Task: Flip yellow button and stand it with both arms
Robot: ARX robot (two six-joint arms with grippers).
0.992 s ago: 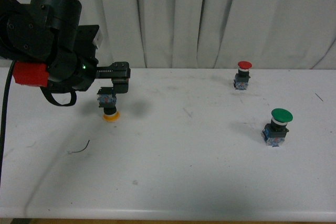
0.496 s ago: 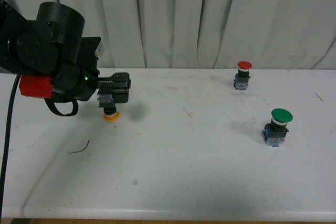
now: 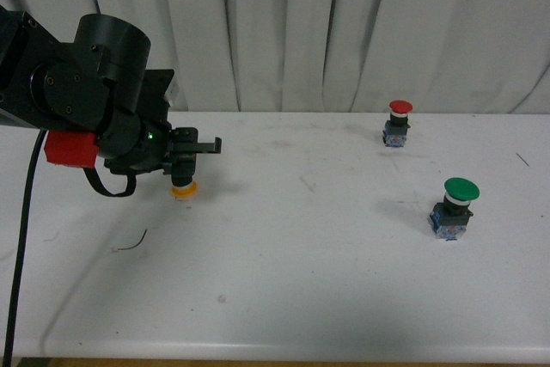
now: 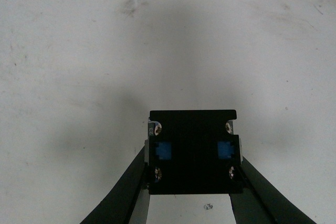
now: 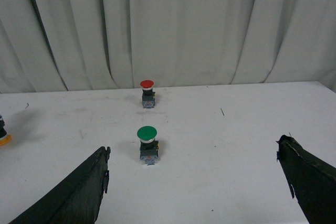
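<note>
On the tabletop [image 3: 309, 247], with the left claw [image 4: 193, 162] pinching the inverted yellow button [image 3: 181, 188] by its base, lift clear before rotating toward the spread right claw [image 5: 193, 148].

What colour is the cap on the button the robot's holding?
Yellow-orange; the yellow button shows best in the front view.

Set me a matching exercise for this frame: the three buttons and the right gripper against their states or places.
1. yellow button
2. red button
3. green button
4. right gripper

A. open, holding nothing
B. upright, closest to the curtain
C. cap down, base clamped in the left gripper
D. upright, on the robot's right, nearer the robot than the other button there

Pairs: 1-C, 2-B, 3-D, 4-A
</note>
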